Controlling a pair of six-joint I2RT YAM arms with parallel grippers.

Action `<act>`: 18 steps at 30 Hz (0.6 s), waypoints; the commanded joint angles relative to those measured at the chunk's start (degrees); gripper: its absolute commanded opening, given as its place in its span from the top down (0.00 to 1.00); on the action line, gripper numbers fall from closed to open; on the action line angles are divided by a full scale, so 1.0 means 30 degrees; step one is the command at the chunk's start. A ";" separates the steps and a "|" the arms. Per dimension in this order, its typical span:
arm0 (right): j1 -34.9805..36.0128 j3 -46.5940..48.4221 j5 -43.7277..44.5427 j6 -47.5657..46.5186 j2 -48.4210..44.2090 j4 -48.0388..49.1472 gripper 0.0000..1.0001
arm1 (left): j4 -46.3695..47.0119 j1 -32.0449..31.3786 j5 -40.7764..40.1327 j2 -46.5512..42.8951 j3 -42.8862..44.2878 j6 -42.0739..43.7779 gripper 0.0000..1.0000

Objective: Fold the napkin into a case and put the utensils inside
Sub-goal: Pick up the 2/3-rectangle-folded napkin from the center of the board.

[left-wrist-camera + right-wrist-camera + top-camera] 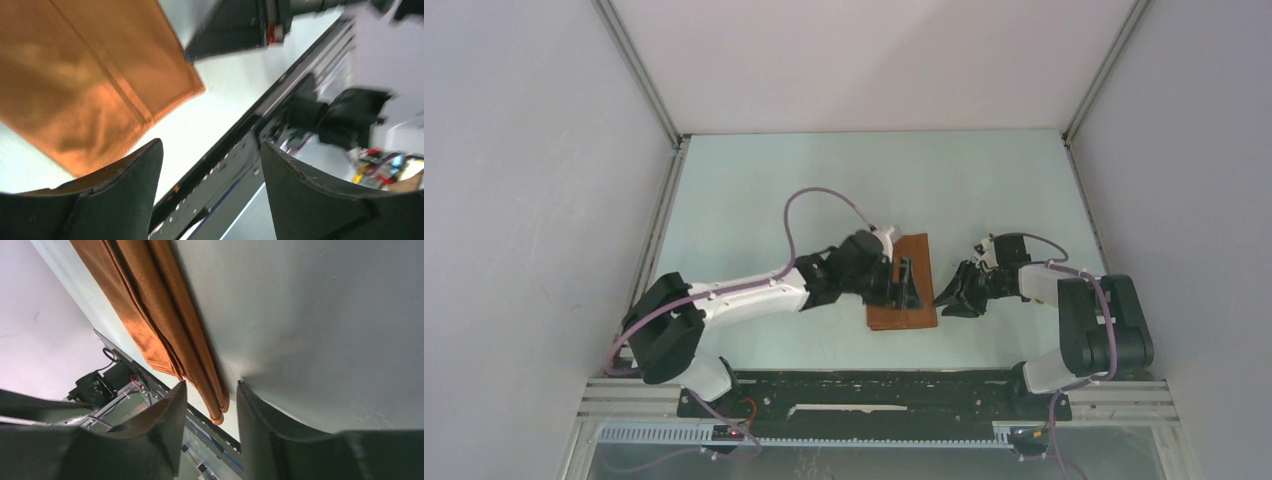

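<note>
**At the napkin: folding step in hand, both grippers released**

At the middle of the table the napkin lies flat as a narrow, layered rectangle. The left gripper hangs over the napkin's middle with its jaws parted and nothing between them. The right gripper sits just beside the napkin's right edge, towards its nearer corner. Its jaws stand apart, and its wrist view shows the stacked fold edges in the gap, not pinched.

Judgement: the folding is in hand, not the loading. No diagonal flap or pocket mouth can be made out, so the case appears unfinished. The next move calls for a clean pinch on the proper layer at the napkin's right edge, with the layers beneath kept flat.

Count: one napkin and two grippers. Of the utensils, only a bit of a wooden one shows, from under the right arm.
</note>
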 commanded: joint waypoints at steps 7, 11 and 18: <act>0.2613 -0.2106 -0.1324 0.2301 -0.0523 0.4346 0.81 | -0.5052 -0.4866 -0.7248 0.2049 0.3439 0.1630 0.25; 0.2308 -0.2635 -0.0368 0.3067 -0.2356 0.3643 0.67 | -0.6692 -0.5877 -0.8201 0.4195 0.5666 0.2235 0.23; -0.3869 -0.2634 0.1742 0.0996 -0.5521 -0.0542 0.38 | -1.0115 -0.6818 -0.9865 0.8129 1.0267 0.2645 0.28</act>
